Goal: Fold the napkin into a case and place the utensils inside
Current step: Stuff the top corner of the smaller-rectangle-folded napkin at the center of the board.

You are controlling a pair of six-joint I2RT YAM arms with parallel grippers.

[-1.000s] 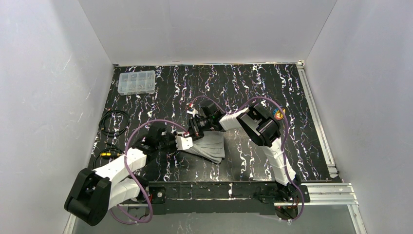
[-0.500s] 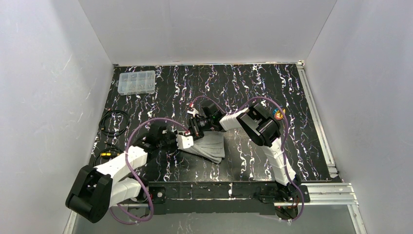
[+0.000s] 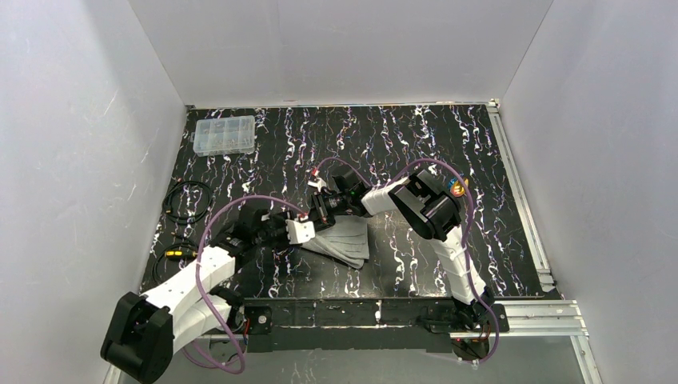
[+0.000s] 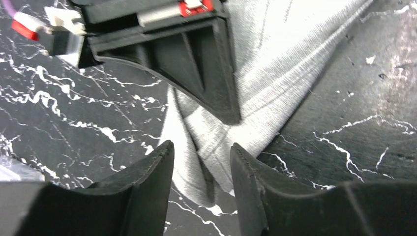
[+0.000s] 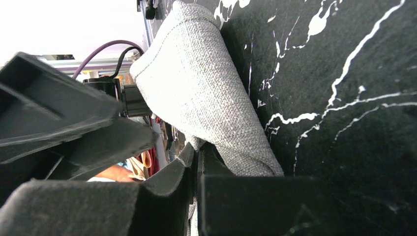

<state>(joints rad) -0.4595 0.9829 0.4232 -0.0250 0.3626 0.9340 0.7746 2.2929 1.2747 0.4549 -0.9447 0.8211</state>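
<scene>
Left hand (image 4: pixel 201 150): released; a folded corner of the napkin (image 4: pixel 285 59) is straddled by its fingers
Right hand (image 5: pixel 195 156): clenched on the napkin's edge; cloth bulges just beyond
Napkin: laid folded on the bench (image 3: pixel 416 144), beneath both hands

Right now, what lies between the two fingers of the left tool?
The napkin: its folded corner sits in the gap of the open left tool. This shows in the left wrist view.

Left claw (image 3: pixel 307 234), right claw (image 3: pixel 317 218) at napkin (image 3: pixel 349 240)
</scene>
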